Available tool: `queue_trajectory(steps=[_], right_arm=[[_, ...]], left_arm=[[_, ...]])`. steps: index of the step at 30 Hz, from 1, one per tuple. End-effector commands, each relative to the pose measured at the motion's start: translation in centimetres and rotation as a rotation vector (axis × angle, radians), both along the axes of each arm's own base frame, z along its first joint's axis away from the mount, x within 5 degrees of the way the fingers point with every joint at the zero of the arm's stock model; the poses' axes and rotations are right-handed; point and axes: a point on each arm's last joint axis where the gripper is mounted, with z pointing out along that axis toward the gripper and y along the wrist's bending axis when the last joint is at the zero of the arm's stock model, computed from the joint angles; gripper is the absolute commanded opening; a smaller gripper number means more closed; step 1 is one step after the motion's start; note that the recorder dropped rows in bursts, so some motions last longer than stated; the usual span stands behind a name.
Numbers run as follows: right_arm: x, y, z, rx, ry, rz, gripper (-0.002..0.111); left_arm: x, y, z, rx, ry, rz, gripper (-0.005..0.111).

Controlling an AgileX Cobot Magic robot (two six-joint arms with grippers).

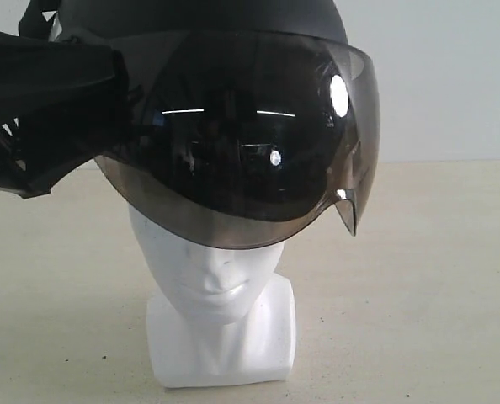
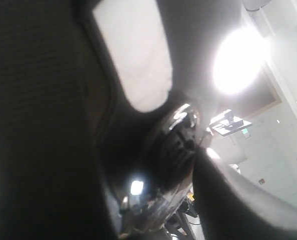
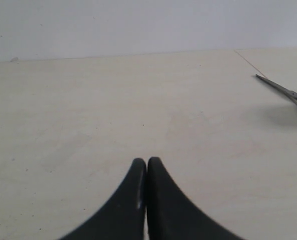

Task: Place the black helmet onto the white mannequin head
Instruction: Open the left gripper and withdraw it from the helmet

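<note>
The black helmet (image 1: 233, 126) covers the white mannequin head (image 1: 220, 286) on a pale tabletop (image 1: 435, 278), plain wall (image 1: 444, 76) behind. The left gripper (image 1: 94, 105) state I cannot tell; the right gripper (image 3: 147, 165) is closed, empty

Bench (image 1: 427, 303): pale beige, matt, with a few small dark specks. It fills the lower half of the exterior view. Wall (image 1: 444, 76): plain, pale grey-white, meeting the far edge of the bench in a straight horizontal line. A thin seam (image 3: 244, 60) runs slantwise across the bench. A lamp (image 2: 238, 60) shows as strong white glare beside pale panels (image 2: 268, 145).
</note>
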Motion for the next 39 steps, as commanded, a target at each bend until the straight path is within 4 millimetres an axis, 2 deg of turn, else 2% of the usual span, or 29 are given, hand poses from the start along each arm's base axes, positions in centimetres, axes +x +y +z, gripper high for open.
queue_trajectory(steps=[1, 9, 19, 26, 33, 36, 39], right_arm=[[0.0, 0.0, 0.1, -0.007, -0.015, -0.006, 0.0], [0.0, 0.0, 0.1, -0.007, -0.015, -0.006, 0.0], [0.0, 0.0, 0.1, -0.007, -0.015, -0.006, 0.0], [0.0, 0.0, 0.1, -0.007, -0.015, -0.006, 0.0], [0.0, 0.0, 0.1, -0.007, -0.015, -0.006, 0.0], [0.0, 0.0, 0.1, -0.007, -0.015, -0.006, 0.0], [0.0, -0.1, 0.1, -0.009, -0.013, -0.007, 0.0]], left_arm=[[-0.1, 0.7, -3.4, 0.191, 0.052, 0.02, 0.004], [-2.0, 0.7, -5.0, 0.235, 0.069, -0.008, 0.004], [-3.8, 0.8, -4.3, 0.317, 0.011, -0.046, 0.004], [-7.5, 1.2, -4.9, 0.361, -0.027, -0.031, 0.004], [-11.0, 1.7, -6.4, 0.404, -0.085, 0.096, 0.004], [-11.5, 1.6, -6.3, 0.395, -0.099, 0.078, 0.004], [-11.9, 1.2, -5.1, 0.249, -0.094, 0.047, 0.004]])
